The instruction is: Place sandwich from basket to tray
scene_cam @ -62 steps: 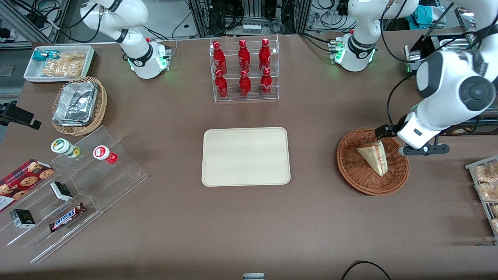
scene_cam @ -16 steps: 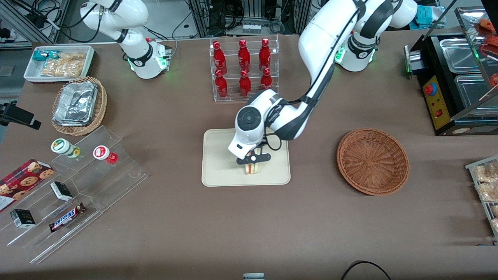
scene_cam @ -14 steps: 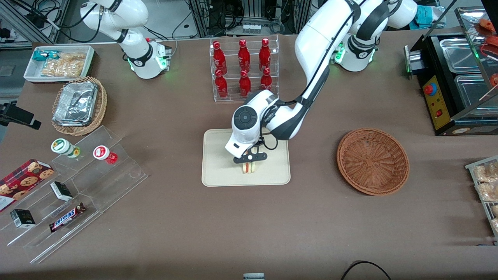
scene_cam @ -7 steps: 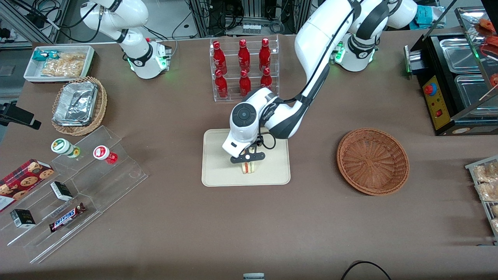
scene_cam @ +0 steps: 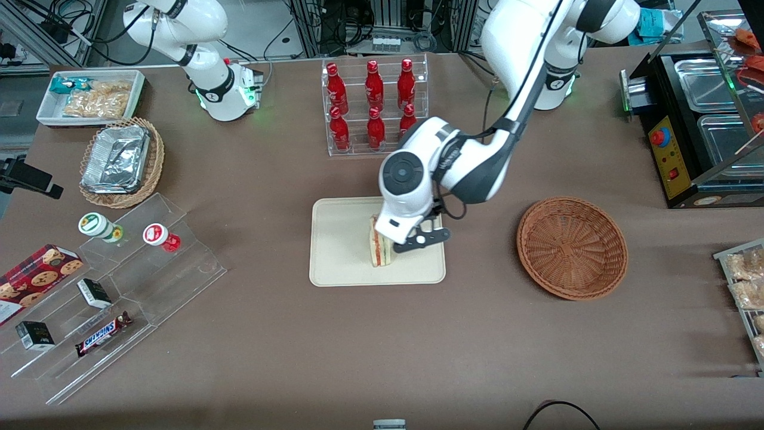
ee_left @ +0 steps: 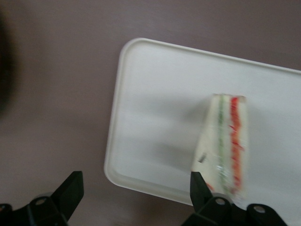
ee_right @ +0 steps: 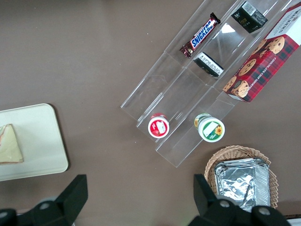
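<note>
Now the sandwich (scene_cam: pixel 379 248) stands on the tray (scene_cam: pixel 340 245), at about its middle, with its red and green filling edge showing. In the left wrist view the sandwich (ee_left: pixel 225 148) rests on the cream surface of the tray (ee_left: pixel 155 117), apart from the rim. The gripper (scene_cam: pixel 418 240) hovers well above the tray, beside the sandwich on the side toward the basket (scene_cam: pixel 572 248). Its fingers are spread wide and grasp nothing; in the left wrist view one fingertip (ee_left: pixel 70 188) lies over the bare table (ee_left: pixel 56 70), and the other (ee_left: pixel 200 186) lies in front of the sandwich's lower corner. The basket sits well apart from the tray, toward the working arm's end of the table, with nothing in it. A clear rack of red bottles (scene_cam: pixel 374 107) stands farther from the front camera than the tray.
</note>
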Available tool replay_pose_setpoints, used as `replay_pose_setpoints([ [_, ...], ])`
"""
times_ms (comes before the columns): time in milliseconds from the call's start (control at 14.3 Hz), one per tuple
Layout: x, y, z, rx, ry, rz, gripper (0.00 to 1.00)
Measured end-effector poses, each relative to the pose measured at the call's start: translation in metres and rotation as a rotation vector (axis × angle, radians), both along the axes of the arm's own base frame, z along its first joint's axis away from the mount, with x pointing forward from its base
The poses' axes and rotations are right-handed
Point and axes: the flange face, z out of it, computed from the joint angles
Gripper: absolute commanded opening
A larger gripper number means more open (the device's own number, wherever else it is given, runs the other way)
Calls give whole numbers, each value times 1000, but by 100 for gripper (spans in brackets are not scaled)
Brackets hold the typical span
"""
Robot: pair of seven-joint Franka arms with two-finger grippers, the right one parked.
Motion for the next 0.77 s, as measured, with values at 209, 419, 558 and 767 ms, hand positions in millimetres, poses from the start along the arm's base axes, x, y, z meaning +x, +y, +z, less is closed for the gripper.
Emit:
replay_pose_setpoints([
  [209,7,59,-1,9,21,-44,100],
  [419,15,120,21,-24,42,-87,100],
  [558,17,158,45,-40,61,-110,100],
  [767,16,205,91,-71,100,-155,100],
])
